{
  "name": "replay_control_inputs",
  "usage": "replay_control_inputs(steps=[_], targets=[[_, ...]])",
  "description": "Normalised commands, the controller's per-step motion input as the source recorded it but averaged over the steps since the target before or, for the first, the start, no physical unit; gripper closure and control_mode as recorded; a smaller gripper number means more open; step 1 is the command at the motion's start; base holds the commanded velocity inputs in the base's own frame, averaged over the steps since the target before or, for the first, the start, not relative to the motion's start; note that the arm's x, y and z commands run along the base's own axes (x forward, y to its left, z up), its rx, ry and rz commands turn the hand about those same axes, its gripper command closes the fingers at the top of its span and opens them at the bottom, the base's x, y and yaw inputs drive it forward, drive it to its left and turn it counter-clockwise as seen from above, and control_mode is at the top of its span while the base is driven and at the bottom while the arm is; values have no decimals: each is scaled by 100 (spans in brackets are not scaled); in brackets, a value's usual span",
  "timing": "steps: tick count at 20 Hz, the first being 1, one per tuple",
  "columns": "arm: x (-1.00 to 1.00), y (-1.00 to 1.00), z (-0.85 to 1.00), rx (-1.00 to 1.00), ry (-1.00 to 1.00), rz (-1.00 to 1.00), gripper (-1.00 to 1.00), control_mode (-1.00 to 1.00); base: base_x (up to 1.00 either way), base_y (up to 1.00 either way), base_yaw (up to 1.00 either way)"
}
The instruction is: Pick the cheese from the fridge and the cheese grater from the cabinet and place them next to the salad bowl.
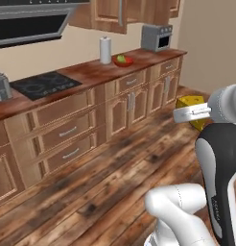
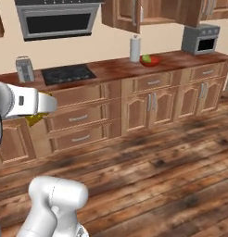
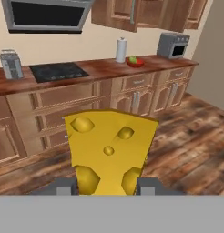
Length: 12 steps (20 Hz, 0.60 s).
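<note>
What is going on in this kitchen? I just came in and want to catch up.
The robot arm's tool is shut on the cheese, a yellow wedge with holes, carried out over the wooden floor. The salad bowl with its lettuce sits on the counter beside a paper towel roll, so the cheese has yet to be set down next to it.

Wooden counter (image 1: 91, 72) carries salad bowl (image 1: 123, 60); paper roll (image 1: 105, 50); toaster oven (image 1: 157, 37).

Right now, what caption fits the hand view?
Pincer holding cheese, facing the counter with the red salad bowl.
</note>
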Motion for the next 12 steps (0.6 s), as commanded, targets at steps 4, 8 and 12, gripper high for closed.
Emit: replay_control_inputs(steps=[4, 8, 12], targets=[[0, 0, 0, 0, 0, 0, 100, 100, 100, -100, 17], [0, 0, 0, 0, 0, 0, 100, 100, 100, -98, 21], [0, 0, 0, 0, 0, 0, 100, 100, 100, -95, 23]])
